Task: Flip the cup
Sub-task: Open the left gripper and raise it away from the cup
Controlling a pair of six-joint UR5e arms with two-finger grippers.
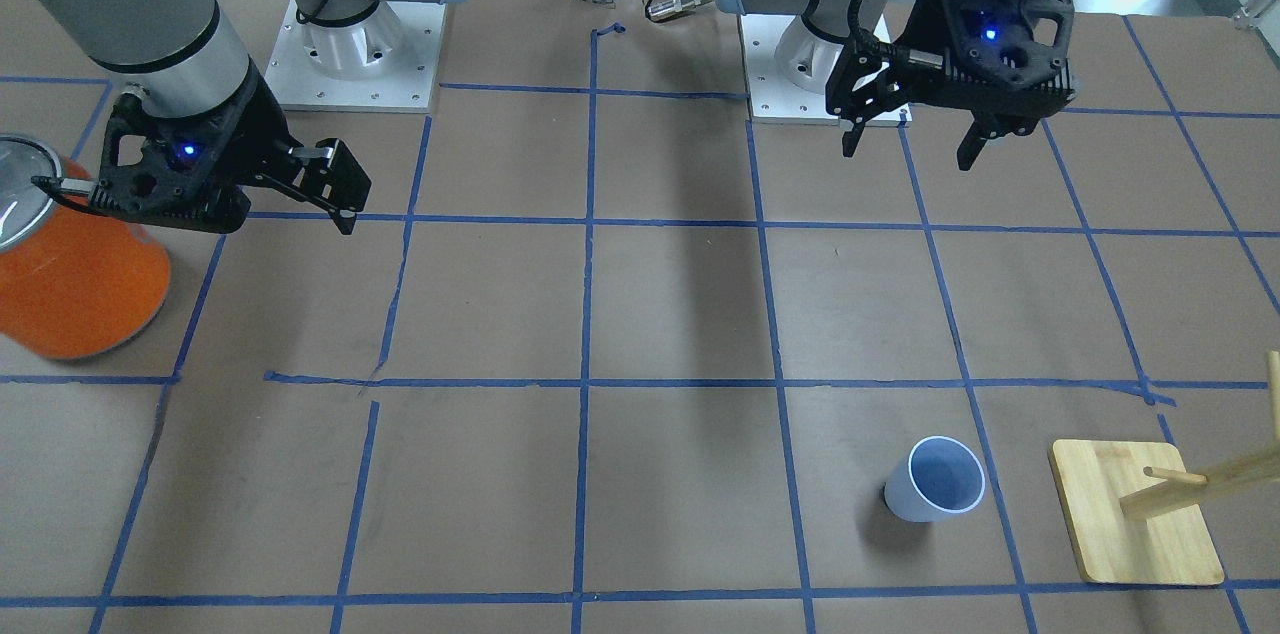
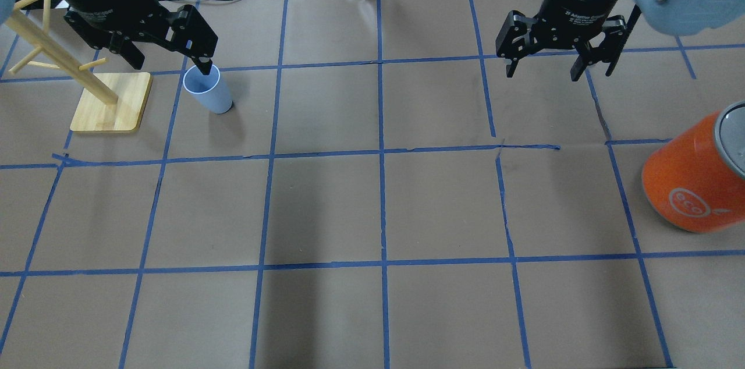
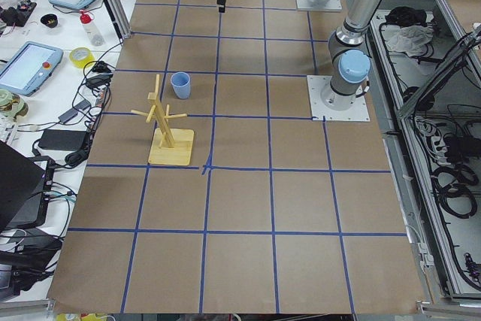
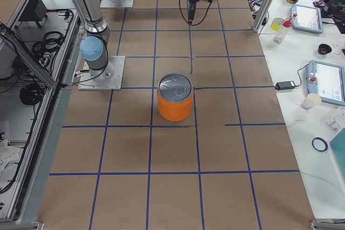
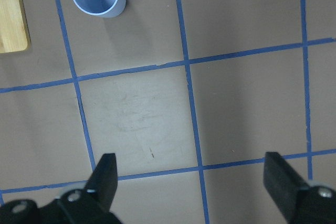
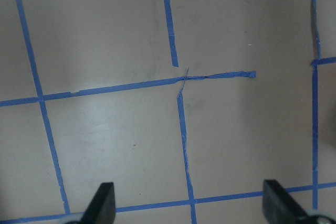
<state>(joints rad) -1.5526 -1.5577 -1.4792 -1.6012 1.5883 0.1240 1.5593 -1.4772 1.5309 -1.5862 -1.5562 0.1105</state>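
Cup: the cup (image 1: 935,492) stands upright on the table (image 2: 378,212); its long axis is vertical; the wide open mouth points up and the narrower closed base sits on the brown paper; the left wrist view looks straight down the bluish inside to its bottom

Cup's place: on the robot's left side, toward the operators' edge; inside one blue-taped square; just beside the wooden rack (image 2: 110,104), apart from its flat base

Left gripper: the left gripper (image 5: 191,182) hangs above the table, fingers down, jaws spread wide and holding nothing; in its wrist view the cup lies at the upper left, well apart from both fingers; in the overhead view one fingertip overlaps the cup's rim, but the front-facing view shows the gripper raised and well apart from the cup

Right gripper: the right gripper (image 2: 544,73) is also spread wide and empty; it hangs over taped paper on the robot's right side

Orange can: the orange can (image 2: 692,183) stands upright, silver top up, on the robot's right side, well in from the table's edges; well apart from the cup
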